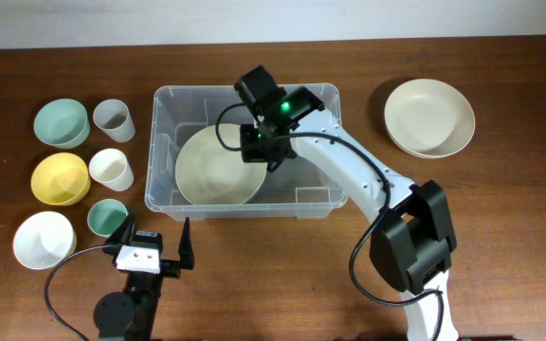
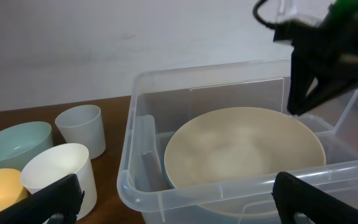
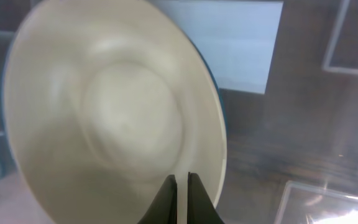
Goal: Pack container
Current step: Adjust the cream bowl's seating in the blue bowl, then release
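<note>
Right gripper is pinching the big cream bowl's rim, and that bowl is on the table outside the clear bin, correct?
Not outside. The right gripper is pinching the cream bowl by its rim, but that bowl is inside the container, as the overhead view shows.

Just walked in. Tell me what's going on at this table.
The right pincer is shut on the rim of a large cream bowl, holding it inside the clear container. The left pincer hangs open in front of the container, holding nothing. A second cream bowl lies to the container's right. Smaller bowls and cups stand to its left, not yet packed.
</note>
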